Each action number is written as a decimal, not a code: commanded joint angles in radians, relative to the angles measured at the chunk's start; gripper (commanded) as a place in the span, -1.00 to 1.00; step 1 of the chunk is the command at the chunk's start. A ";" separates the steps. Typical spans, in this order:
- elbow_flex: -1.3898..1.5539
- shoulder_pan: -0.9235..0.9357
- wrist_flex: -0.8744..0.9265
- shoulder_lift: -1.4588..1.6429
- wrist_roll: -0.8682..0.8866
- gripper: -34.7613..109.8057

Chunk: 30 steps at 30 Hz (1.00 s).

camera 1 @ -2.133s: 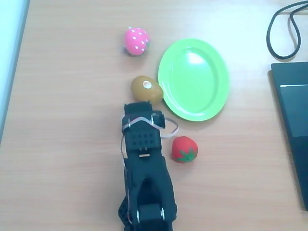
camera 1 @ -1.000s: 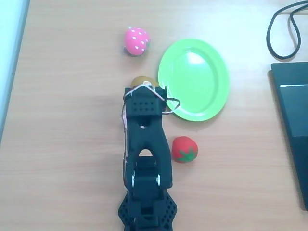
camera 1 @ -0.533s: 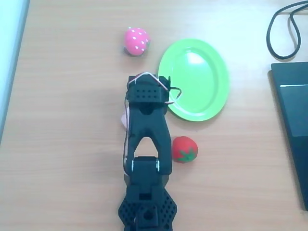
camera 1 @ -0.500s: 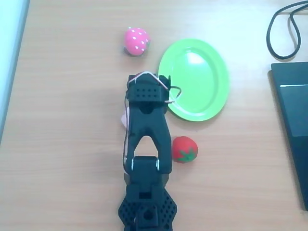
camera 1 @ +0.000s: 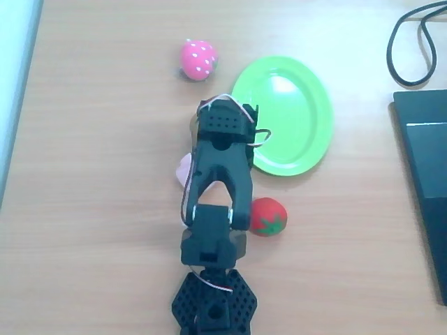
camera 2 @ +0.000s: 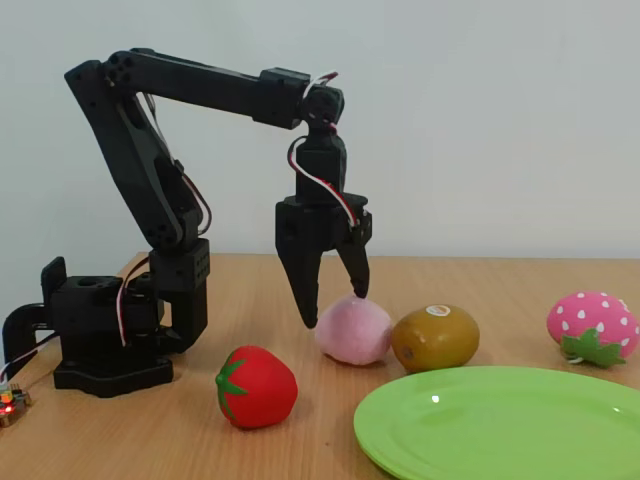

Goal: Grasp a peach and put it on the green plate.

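End effector (camera 2: pixel 335 308) jaws apart, tips straddling the peach's (camera 2: pixel 354 330) top, seemingly touching, not clamped. Peach sits on the bench (camera 2: pixel 150 430), just beside the kiwi (camera 2: pixel 435 338), off the green plate (camera 2: pixel 500 420).

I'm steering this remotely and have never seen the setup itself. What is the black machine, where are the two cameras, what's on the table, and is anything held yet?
The black machine is a small jointed robot arm bolted to a base on the wooden table. One camera looks straight down; the other stands at table level, facing the arm from the side. On the table lie a pale pink peach, a brown kiwi, a red tomato, a pink dotted strawberry and a green plate. The gripper is open, its two fingers reaching down around the peach's left side. Nothing is held yet.
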 commanded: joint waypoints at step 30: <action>0.083 -0.094 -0.305 -0.140 -0.075 -0.01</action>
